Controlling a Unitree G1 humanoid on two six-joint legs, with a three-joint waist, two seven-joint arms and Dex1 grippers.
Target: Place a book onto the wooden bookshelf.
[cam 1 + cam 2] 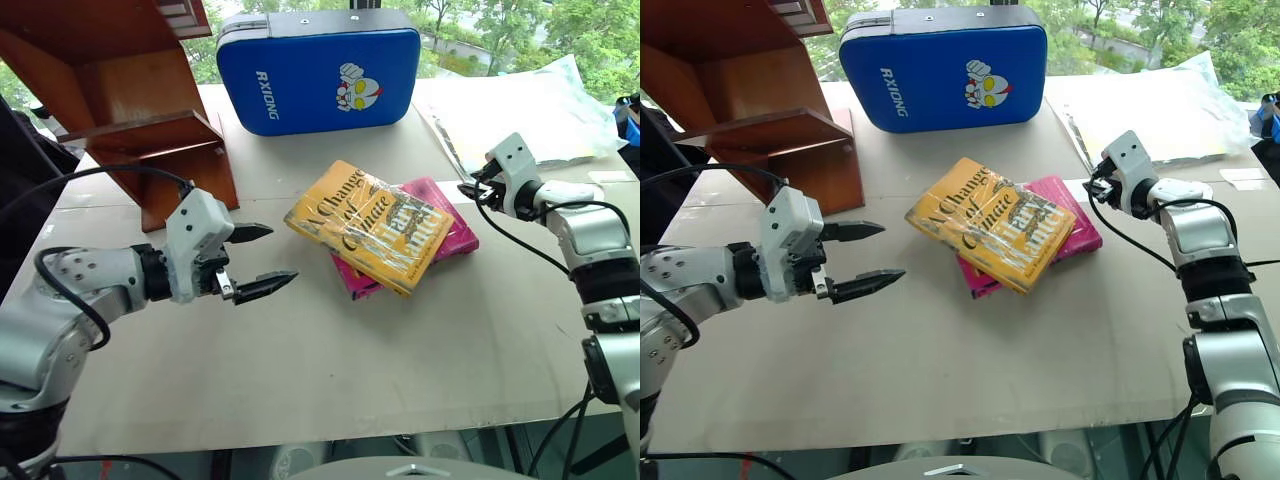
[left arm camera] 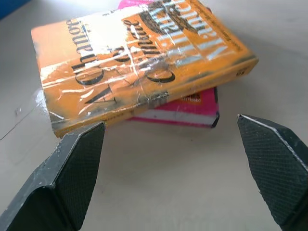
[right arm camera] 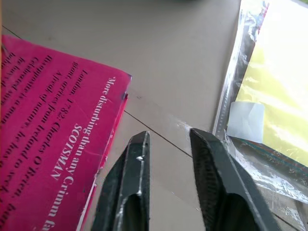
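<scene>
Book (image 1: 368, 225) in yellow-orange, wrapped in shiny clear plastic and lettered in large black type, lies flat near the middle of the table (image 1: 300, 360), resting crookedly on top of a thinner pink book (image 1: 445, 232) that sticks out from under it on the right and near sides. Far to the left stands the wooden bookshelf (image 1: 140, 110), reddish-brown with slanted panels, well apart from both books. Behind the books, at the far edge, a blue padded case (image 1: 318, 72) with a cartoon figure stands upright. To the far right lies a flat bundle in clear plastic wrap (image 1: 530, 115). The left gripper (image 1: 258, 260) hovers above the table to the left of the books, pointing toward them, its two black fingers spread wide with nothing between them; the left wrist view looks straight at the near end of the stacked books through that gap. The right gripper (image 1: 1098, 187) sits just beside the right corner of the pink book, between it and the plastic bundle; its fingers (image 3: 130, 187) stand close together with a narrow gap, gripping nothing.
</scene>
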